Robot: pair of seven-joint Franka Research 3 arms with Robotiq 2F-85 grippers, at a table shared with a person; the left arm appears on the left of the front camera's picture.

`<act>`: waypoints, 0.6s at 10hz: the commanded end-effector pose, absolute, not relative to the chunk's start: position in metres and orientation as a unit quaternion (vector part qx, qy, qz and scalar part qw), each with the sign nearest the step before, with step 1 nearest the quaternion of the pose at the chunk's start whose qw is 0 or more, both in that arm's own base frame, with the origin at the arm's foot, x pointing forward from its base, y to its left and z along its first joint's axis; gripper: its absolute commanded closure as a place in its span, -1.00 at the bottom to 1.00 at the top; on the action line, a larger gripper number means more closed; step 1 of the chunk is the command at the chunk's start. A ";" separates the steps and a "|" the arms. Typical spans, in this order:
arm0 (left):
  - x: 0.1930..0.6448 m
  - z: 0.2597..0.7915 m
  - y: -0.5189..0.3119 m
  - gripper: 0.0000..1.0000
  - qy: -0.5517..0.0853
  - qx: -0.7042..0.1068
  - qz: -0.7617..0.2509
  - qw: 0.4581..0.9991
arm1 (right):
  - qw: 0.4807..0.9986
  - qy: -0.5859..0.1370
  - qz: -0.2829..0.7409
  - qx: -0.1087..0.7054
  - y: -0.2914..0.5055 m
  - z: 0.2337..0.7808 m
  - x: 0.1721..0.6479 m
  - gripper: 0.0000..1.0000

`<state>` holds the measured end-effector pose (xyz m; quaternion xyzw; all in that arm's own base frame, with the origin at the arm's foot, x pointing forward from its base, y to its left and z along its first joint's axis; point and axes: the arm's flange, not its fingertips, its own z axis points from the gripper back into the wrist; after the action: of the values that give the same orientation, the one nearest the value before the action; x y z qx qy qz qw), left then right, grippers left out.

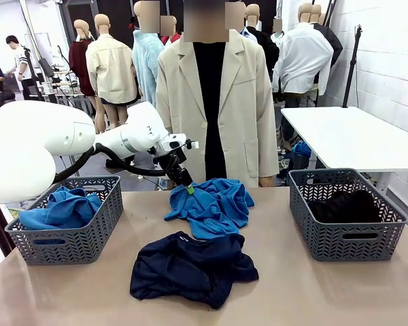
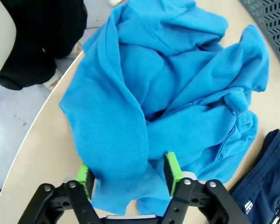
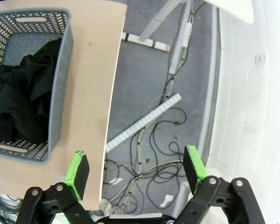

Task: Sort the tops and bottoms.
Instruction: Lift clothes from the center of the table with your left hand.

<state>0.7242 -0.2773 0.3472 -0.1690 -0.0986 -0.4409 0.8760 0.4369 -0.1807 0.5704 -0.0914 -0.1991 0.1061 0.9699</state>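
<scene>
A bright blue garment (image 1: 211, 204) (image 2: 168, 93) lies crumpled at the table's far middle. My left gripper (image 1: 188, 187) (image 2: 129, 175) is down at its left end, jaws apart, green pads on either side of a fold of the cloth. A dark navy garment (image 1: 190, 268) (image 2: 266, 186) lies nearer me on the table. Another bright blue garment (image 1: 64, 209) sits in the left basket (image 1: 75, 244). A black garment (image 1: 347, 206) (image 3: 23, 93) fills the right basket (image 1: 340, 241) (image 3: 60, 93). My right gripper (image 3: 137, 168) is open over the floor, off the table's edge.
A person in a beige coat (image 1: 245, 102) stands at the far edge, right behind the blue garment. A white table (image 1: 353, 136) stands at the back right. Cables and a strip (image 3: 144, 126) lie on the floor beside the table (image 3: 91, 70).
</scene>
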 end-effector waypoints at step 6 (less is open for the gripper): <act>0.717 0.352 -0.280 1.00 -0.070 -0.228 -0.436 0.868 | 0.970 -0.193 0.112 -0.098 -0.182 0.571 0.435 -1.00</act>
<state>0.7180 -0.2825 0.3463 -0.1983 -0.0803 -0.4370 0.8737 0.4369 -0.1807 0.5704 -0.0914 -0.1991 0.1061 0.9699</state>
